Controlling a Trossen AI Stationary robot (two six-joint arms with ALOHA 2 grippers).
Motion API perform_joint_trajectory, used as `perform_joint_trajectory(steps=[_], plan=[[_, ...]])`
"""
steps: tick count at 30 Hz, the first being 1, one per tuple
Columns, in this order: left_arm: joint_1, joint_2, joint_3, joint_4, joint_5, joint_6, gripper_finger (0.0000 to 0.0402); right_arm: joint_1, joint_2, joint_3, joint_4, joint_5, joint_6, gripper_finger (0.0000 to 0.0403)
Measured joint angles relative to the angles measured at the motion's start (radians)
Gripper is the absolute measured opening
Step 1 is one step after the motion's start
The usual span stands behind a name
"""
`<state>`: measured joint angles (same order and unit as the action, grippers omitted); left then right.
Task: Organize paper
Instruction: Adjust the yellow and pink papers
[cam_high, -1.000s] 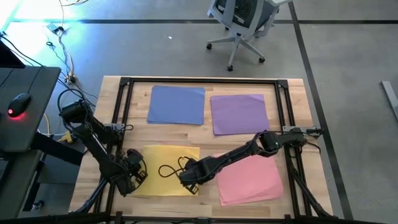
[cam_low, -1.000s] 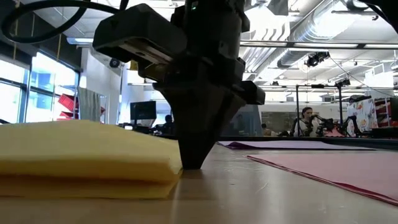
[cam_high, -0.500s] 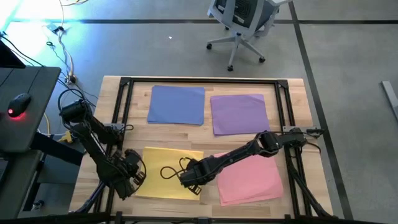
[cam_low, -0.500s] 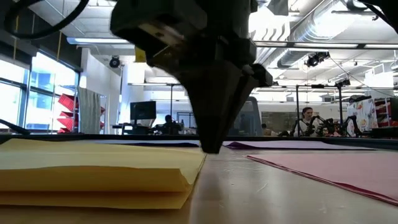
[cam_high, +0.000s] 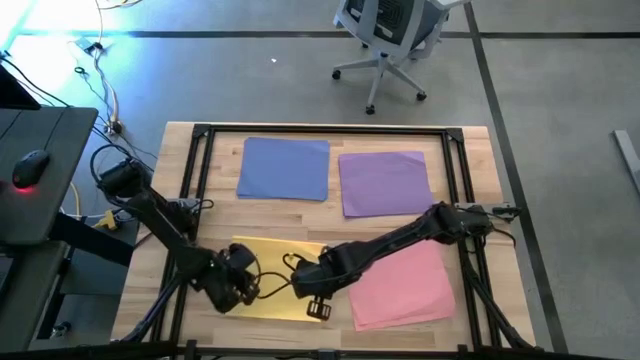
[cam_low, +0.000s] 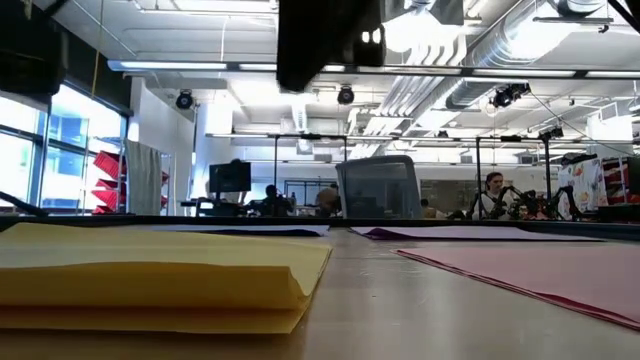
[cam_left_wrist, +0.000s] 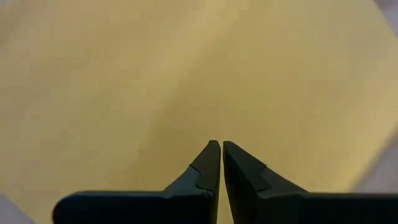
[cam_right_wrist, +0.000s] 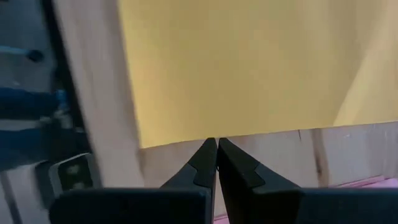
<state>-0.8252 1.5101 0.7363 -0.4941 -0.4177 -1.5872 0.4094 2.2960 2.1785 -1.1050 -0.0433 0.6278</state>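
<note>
Both tools, the left tool (cam_high: 243, 290) and right tool (cam_high: 312, 303), hover with fingers pressed together over the yellow paper (cam_high: 275, 262) at the surface's (cam_high: 330, 225) near edge, evidently squaring that stack; next probably nudging its edges flush.

An office chair (cam_high: 388, 40) and a computer mouse (cam_high: 32, 167) flank the table (cam_high: 470, 140).

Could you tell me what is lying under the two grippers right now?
Yellow paper lies under the shut left gripper and right gripper, resting on the wooden table. The arms cover part of it.
</note>
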Motion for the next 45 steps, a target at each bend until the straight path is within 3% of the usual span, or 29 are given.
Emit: perform_joint_trajectory(steps=[7, 17, 22, 26, 29, 31, 32, 36, 41, 45], plan=[[0.018, 0.0, -0.047, 0.0, 0.085, 0.046, 0.0, 0.069, -0.04, 0.0, -0.057, 0.017, 0.125, 0.0], [-0.042, 0.0, -0.053, -0.001, 0.095, 0.001, 0.0, 0.279, -0.062, -0.001, -0.214, 0.014, 0.522, 0.0], [-0.074, -0.001, -0.04, -0.002, 0.094, -0.008, 0.0, 0.415, -0.13, -0.002, -0.234, 0.071, 0.846, 0.0], [-0.092, -0.001, -0.012, -0.033, 0.076, -0.009, 0.0, 0.536, -0.157, -0.001, -0.272, 0.164, 1.228, 0.0], [-0.1, -0.001, 0.009, -0.037, 0.041, -0.008, 0.0, 0.603, -0.149, -0.001, -0.371, 0.11, 1.501, 0.0], [-0.102, -0.001, 0.018, -0.038, 0.021, -0.008, 0.0, 0.612, -0.136, -0.002, -0.471, -0.023, 1.565, 0.0], [-0.104, -0.001, 0.021, -0.036, 0.016, -0.007, 0.0, 0.608, -0.132, -0.007, -0.474, -0.063, 1.591, 0.0], [-0.106, -0.001, 0.023, -0.032, 0.012, -0.008, 0.0, 0.568, -0.131, -0.053, -0.462, 0.032, 1.563, 0.0], [-0.105, -0.006, 0.023, -0.031, 0.02, -0.008, 0.0, 0.472, -0.157, -0.198, -0.461, -0.046, 1.359, 0.0], [-0.104, -0.009, 0.023, -0.025, 0.037, -0.008, 0.0, 0.391, -0.249, -0.393, -0.383, -0.043, 1.193, 0.0]])
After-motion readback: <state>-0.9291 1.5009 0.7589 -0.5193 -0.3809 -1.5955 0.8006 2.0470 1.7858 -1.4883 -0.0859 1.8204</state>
